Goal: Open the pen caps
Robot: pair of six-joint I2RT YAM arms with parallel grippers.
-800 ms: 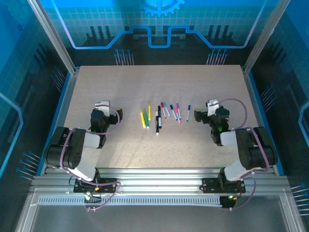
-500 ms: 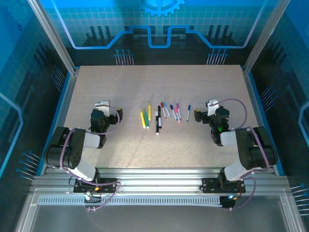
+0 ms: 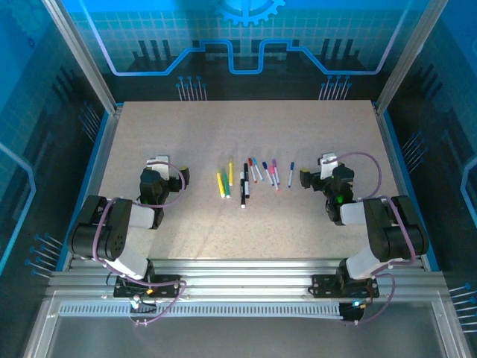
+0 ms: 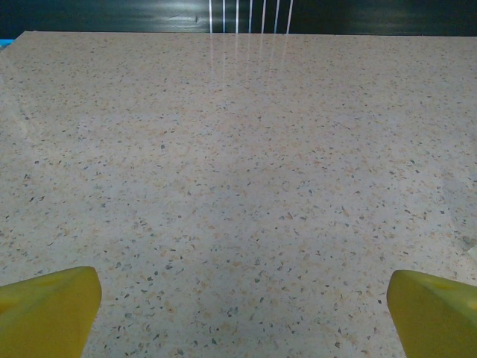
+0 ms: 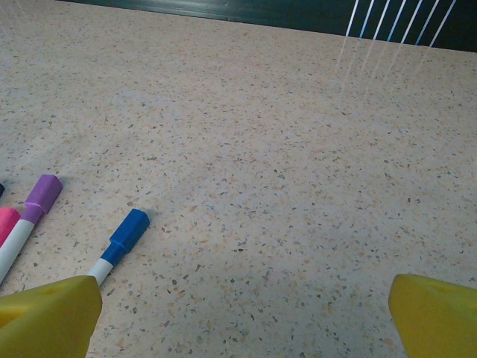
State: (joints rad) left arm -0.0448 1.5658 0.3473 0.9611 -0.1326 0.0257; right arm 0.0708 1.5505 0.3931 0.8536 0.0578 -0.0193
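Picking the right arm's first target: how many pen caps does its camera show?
4: blue cap lower left; purple cap left of it; pink cap and part of a dark cap at the left edge. More may be hidden.

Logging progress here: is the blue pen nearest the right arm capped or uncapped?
Capped: in the right wrist view the blue cap sits on the end of its white barrel, with no tip exposed.

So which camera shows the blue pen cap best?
The right wrist view: the blue cap is close and sharp, seated on its pen. In the top view the blue cap is a tiny speck.
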